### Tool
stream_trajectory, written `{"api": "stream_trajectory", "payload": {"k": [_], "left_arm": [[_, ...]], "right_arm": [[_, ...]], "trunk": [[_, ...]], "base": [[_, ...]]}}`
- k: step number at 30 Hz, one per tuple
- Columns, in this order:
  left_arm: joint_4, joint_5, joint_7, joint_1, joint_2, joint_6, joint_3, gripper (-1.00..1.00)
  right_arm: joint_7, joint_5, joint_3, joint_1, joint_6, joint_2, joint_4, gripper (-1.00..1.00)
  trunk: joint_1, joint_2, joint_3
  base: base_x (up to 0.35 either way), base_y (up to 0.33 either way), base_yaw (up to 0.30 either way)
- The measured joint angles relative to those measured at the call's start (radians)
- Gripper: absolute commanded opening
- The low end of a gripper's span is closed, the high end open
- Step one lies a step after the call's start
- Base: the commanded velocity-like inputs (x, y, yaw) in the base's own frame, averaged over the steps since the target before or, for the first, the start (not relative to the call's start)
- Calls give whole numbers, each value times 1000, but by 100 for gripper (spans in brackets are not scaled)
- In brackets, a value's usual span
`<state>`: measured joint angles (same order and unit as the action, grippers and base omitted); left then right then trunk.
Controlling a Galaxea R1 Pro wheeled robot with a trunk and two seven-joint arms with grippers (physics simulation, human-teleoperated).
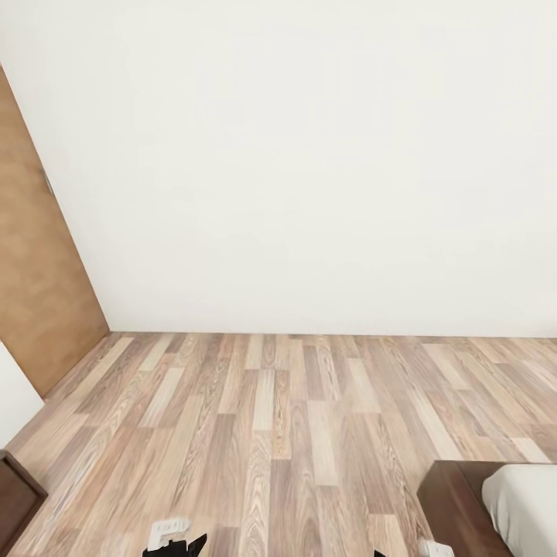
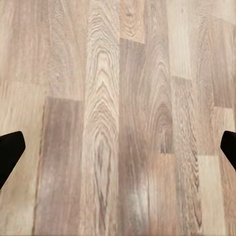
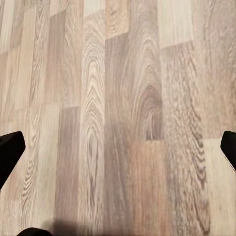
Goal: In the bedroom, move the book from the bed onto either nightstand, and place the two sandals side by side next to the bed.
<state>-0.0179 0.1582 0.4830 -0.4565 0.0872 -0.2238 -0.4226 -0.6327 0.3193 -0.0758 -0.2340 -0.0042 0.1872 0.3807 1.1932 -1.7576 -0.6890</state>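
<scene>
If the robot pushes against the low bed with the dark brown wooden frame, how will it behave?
The dark brown wooden bed frame looks solid and sits flat on the wood-plank floor, so it probably resists sliding. The pale mattress has rounded edges, so it likely gives a little.

Bright, even, shadowless rendered light; soft blur on wood floor (image 1: 271,433).
</scene>
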Motion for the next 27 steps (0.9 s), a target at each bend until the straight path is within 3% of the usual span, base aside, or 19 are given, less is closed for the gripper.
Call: {"api": "stream_trajectory", "payload": {"k": [27], "left_arm": [[0,0,0,0,0,0,0,100]], "right_arm": [[0,0,0,0,0,0,1,100]], "trunk": [[0,0,0]], "base": [[332,0,0]]}}
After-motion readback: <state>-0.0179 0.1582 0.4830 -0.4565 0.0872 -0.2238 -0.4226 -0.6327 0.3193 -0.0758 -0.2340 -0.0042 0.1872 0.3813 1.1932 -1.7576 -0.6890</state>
